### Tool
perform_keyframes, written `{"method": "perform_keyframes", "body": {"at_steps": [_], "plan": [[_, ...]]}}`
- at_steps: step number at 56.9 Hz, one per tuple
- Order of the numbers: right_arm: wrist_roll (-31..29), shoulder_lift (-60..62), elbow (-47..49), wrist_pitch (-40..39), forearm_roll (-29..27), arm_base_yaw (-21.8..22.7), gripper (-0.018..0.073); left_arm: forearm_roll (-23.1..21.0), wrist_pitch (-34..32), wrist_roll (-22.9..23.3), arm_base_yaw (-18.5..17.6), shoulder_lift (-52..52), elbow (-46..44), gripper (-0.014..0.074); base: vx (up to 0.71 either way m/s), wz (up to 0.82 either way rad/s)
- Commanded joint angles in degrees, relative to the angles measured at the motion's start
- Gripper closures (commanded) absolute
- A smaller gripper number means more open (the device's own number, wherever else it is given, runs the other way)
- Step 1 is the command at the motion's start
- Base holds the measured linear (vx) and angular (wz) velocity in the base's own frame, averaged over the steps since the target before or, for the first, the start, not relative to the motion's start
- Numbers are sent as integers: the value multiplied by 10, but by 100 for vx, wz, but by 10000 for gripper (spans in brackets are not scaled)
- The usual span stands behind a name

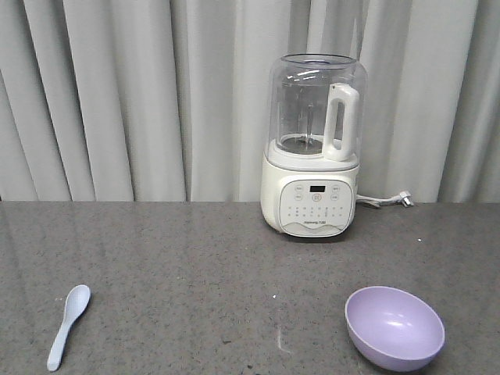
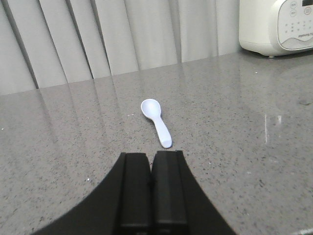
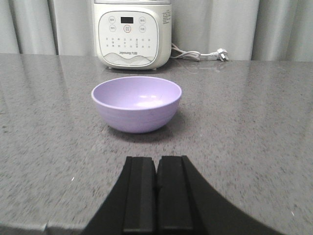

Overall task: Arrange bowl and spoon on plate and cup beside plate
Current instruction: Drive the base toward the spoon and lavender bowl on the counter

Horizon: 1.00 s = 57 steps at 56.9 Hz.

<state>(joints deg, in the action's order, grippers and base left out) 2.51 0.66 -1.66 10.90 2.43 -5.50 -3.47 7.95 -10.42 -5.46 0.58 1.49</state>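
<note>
Lavender-purple round plastic bowl point(image 1: 394, 326) sits front right, ahead of your right gripper point(image 3: 156, 171), jaws pressed together, empty; its smooth wall could slip a pinch. Short pale blue-white plastic spoon point(image 1: 69, 324) lies far left before your left gripper point(image 2: 152, 169), equally closed, empty; seemingly flat, it could skid

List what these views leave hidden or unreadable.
Plate and cup: in no view.
Blender button labels: too small in the front view; top edge cuts its jar in both wrist views.
Arms: absent from the front view; wrist views show only the shut left gripper and right gripper.
</note>
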Motion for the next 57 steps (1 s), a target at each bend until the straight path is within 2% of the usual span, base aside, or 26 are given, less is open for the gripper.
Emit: {"method": "perform_keyframes", "body": {"at_steps": [1,45,53,57], "plan": [[-7,2,-3,-48,2,0,571,-5,-41,5,-1,10,-15,603,23,-4],[-7,2,-3,-49,2,0,571,-5,-41,5,-1,10,-15,603,6,-1],[-7,2,-3,-74,2,0,571,-5,-44,5,-1,10,-15,603,0,0],[-6,2,-3,-129,1,0,571,-5,-75,6,-1,10,-21,603,0,0]]}}
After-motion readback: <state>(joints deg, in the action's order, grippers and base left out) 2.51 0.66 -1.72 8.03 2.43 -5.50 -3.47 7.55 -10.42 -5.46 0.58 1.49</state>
